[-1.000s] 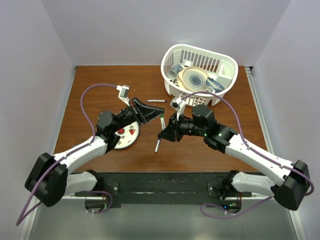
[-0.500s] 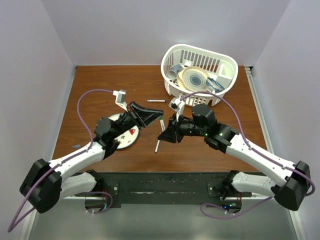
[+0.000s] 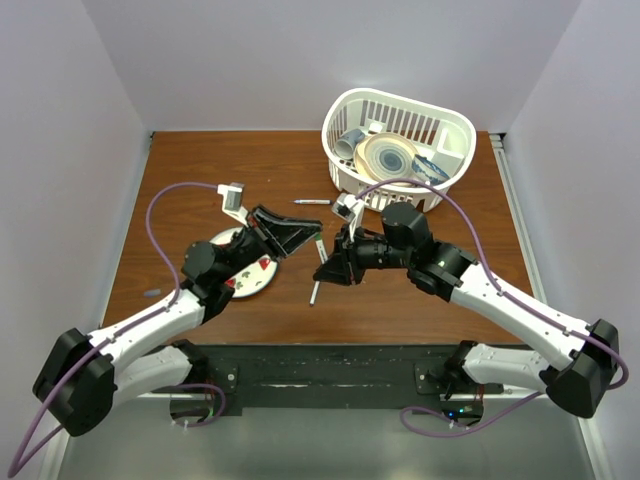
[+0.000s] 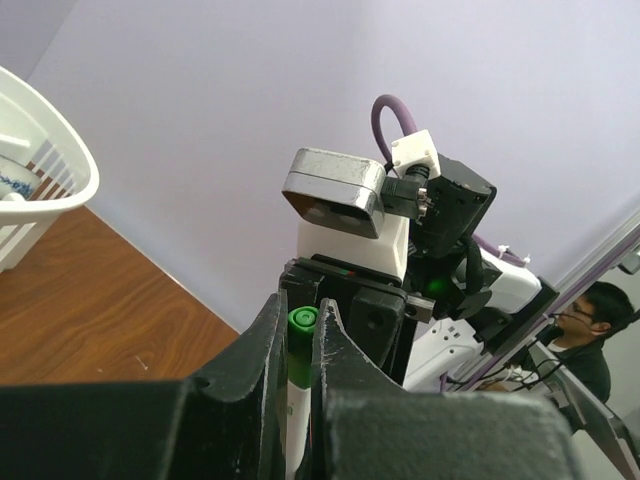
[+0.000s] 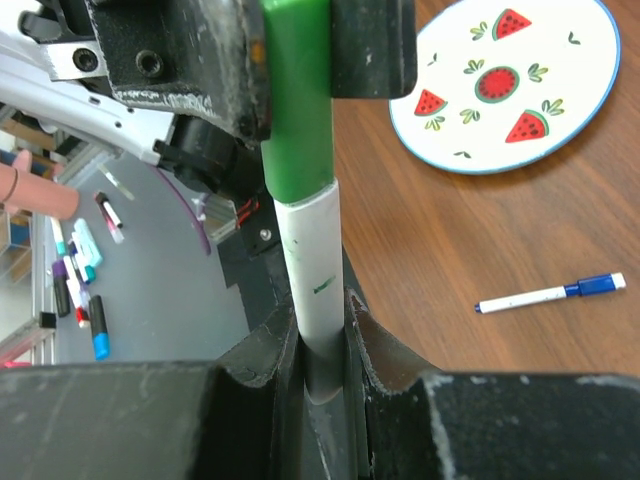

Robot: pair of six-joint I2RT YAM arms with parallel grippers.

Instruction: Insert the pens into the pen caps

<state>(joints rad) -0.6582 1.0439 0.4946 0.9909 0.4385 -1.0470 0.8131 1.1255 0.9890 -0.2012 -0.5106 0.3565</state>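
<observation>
A pen with a white barrel (image 5: 312, 270) and a green cap (image 5: 296, 110) is held between both grippers above the table. My right gripper (image 5: 322, 322) is shut on the barrel's lower end. My left gripper (image 4: 298, 325) is shut on the green cap (image 4: 302, 322), which sits on the barrel. In the top view the left gripper (image 3: 310, 238) and right gripper (image 3: 326, 262) meet near the table's middle. A second pen with a blue cap (image 5: 550, 295) lies on the table; it also shows in the top view (image 3: 314, 291). A third pen with a dark cap (image 3: 312, 201) lies farther back.
A round watermelon-print plate (image 3: 262, 278) lies under the left arm, also in the right wrist view (image 5: 560, 110). A white slotted basket (image 3: 455, 125) holding dishes and other items stands at the back right. The wooden table (image 3: 200, 170) is walled in on three sides.
My left arm has swung its elbow to the front and to the left, uncovering more of the plate. Both grippers stay joined on the green-capped pen at about the same spot.
</observation>
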